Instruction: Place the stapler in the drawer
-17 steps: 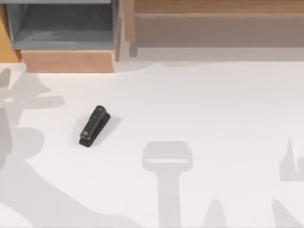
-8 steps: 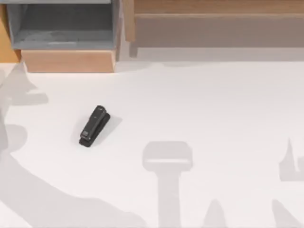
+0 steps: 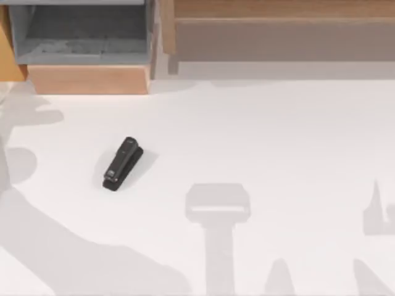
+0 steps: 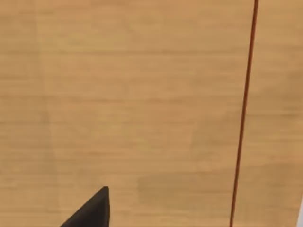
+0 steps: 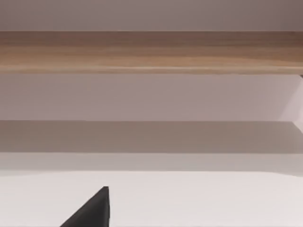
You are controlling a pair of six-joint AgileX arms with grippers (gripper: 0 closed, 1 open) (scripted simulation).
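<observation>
Left gripper point(image 4: 90, 213), jaw state not discernible, is being faced at a tan wooden panel point(image 4: 142, 104), seemingly while repositioning. Nothing is being moved: the small black elongated stapler point(image 3: 121, 163) is lying where it was, well apart from the open grey-walled, tan-fronted drawer point(image 3: 89, 79).

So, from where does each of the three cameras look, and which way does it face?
Top view: above the table, facing down at the stapler, the drawer and the long shelf.
Left wrist view: on the left arm, close against a tan wooden surface; one dark tool tip shows.
Right wrist view: on the right arm, facing the shelf across the table; one tool tip.
Shared: top and right wrist views both show the shelf.
</observation>
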